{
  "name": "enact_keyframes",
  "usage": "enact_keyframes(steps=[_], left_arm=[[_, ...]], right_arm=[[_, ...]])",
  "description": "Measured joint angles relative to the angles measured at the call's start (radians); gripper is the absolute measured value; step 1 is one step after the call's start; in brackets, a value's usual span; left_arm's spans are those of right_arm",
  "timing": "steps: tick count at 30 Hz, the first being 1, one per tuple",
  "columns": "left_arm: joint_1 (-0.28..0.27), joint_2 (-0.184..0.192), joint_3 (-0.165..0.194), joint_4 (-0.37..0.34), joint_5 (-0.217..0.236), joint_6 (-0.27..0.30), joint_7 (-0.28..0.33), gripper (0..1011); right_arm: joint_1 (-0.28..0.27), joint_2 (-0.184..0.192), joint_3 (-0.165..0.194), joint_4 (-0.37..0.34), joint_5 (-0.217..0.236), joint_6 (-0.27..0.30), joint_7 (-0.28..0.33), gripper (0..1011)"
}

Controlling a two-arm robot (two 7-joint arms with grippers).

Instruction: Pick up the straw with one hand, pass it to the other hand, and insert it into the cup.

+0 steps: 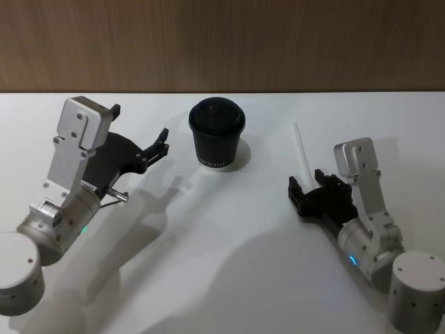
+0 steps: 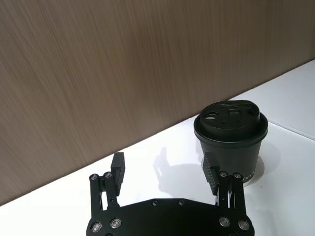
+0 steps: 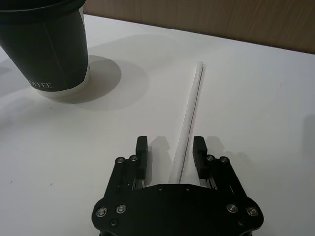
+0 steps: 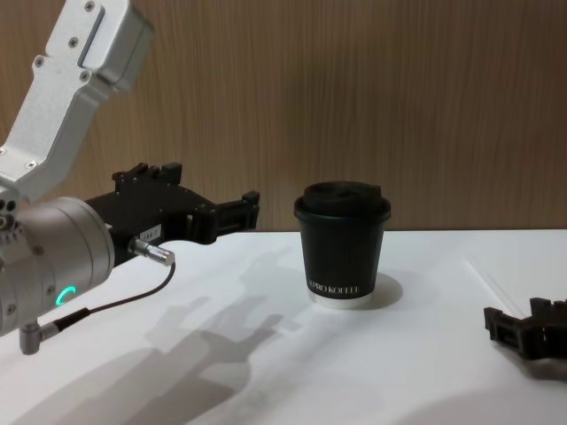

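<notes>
Right hand (image 3: pixel 171 144), spread, astride the flat-lying straw (image 3: pixel 194 93); left hand (image 2: pixel 164 162), also spread, aloft near the cup (image 2: pixel 230 142)

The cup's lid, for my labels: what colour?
The lid is black, clearest in the left wrist view.

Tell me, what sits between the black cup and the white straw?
Nothing: between the cup and the straw the head view shows bare white table.
</notes>
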Motion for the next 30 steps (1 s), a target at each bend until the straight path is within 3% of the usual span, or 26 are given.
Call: enact_keyframes(steps=[30], left_arm=[[0.000,0.000,0.000,0.000,0.000,0.000,0.000,1000]], right_arm=[[0.000,0.000,0.000,0.001,-0.001,0.001,-0.002,350]])
